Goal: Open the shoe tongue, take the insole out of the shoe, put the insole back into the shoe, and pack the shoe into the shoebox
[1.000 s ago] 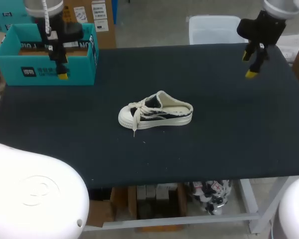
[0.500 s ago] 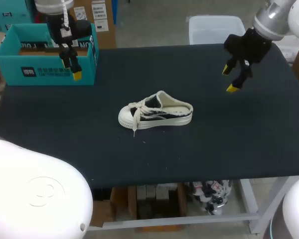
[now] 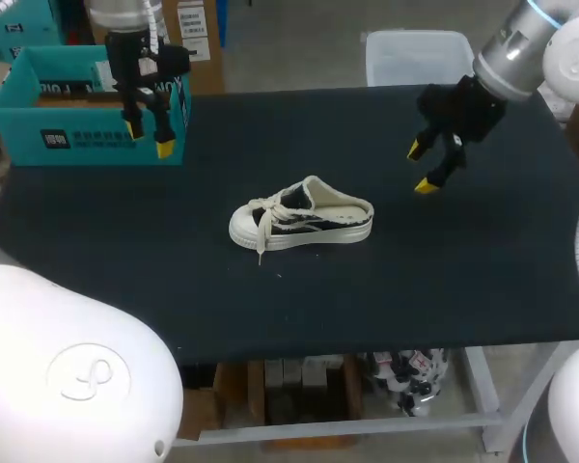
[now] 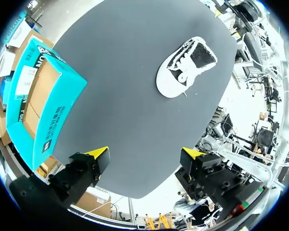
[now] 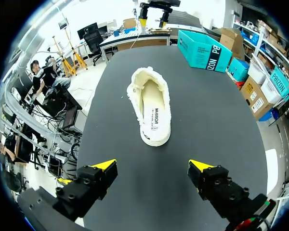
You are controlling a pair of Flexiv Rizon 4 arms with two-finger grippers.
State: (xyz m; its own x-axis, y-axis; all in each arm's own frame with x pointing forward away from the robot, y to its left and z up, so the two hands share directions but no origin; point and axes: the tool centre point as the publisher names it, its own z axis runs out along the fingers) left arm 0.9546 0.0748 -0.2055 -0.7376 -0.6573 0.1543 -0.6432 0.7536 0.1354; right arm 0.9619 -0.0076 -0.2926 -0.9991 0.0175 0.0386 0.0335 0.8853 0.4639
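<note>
A cream backless shoe (image 3: 301, 219) with dark side panels and loose laces lies on its sole mid-table, toe to the left; the right wrist view looks into its open heel, where the insole (image 5: 152, 110) lies inside. The teal shoebox (image 3: 89, 106) stands open at the back left corner. My left gripper (image 3: 149, 135) hangs open in front of the box's right end, with the shoe (image 4: 186, 67) far ahead of it and the box (image 4: 41, 101) beside it. My right gripper (image 3: 423, 166) hangs open, right of and behind the shoe's heel. Both hold nothing.
The black table top (image 3: 444, 270) spreads wide around the shoe, with bare cloth along the front and right. A white bin (image 3: 415, 56) stands just behind the table's back edge.
My left gripper has come right and forward along the box's front. My right gripper has moved left and down toward the shoe's heel. The shoe has stayed put.
</note>
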